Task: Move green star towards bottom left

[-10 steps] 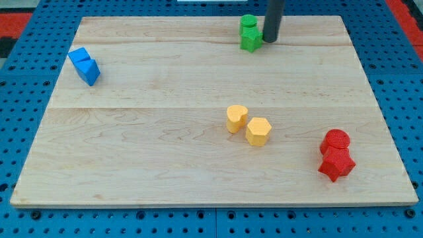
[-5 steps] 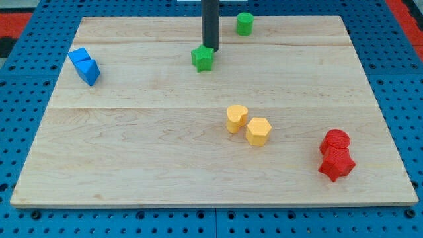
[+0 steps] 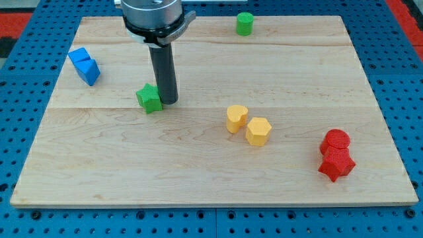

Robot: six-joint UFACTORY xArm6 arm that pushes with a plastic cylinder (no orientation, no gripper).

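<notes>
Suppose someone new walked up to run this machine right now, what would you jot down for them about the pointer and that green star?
My tip is down on the board, touching the green star on its right side.
The star sits left of the board's centre, away from the green cylinder at the top edge.
Done: the star is about mid-board, below and right of the blue blocks.
Left: push it further down and left; the bottom left corner of the wooden board is still far.

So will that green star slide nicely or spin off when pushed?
The green star looks rigid and squat, so it likely slides without tipping. Its points may let it rotate off my tip, which touches its right side. Smooth wooden board suggests low friction.
</notes>
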